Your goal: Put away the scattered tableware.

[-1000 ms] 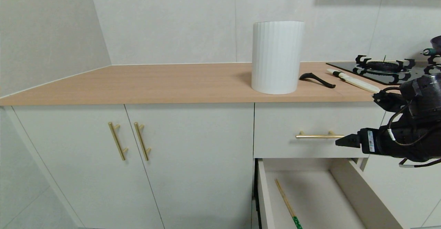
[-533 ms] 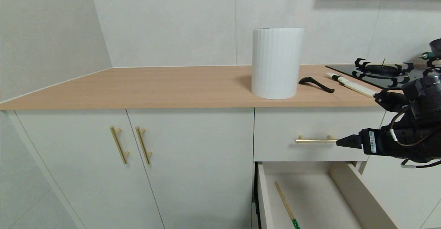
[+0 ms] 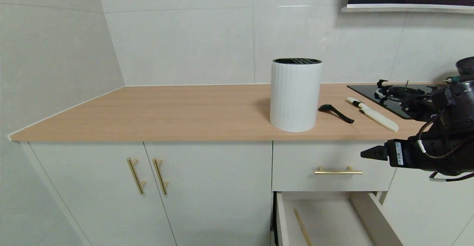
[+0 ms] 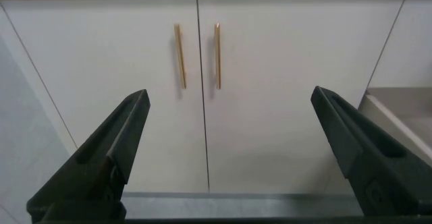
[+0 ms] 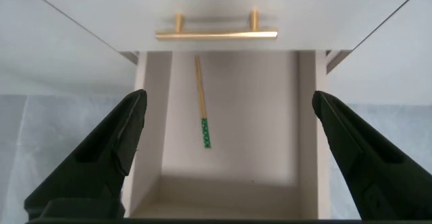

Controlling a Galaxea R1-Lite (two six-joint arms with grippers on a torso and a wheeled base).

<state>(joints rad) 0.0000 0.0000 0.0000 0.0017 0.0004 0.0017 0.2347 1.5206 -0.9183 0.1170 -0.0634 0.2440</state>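
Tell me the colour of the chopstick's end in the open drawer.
Green with pale dots, at one end of the chopstick; best seen in the right wrist view.

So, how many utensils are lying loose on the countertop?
2. A black utensil lies just right of the white holder, and a white knife lies farther right, near the hob. The holder may hide something behind it.

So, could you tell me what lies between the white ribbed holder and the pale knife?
A small black utensil lies on the counter between the white ribbed holder and the pale knife; the head view shows it.
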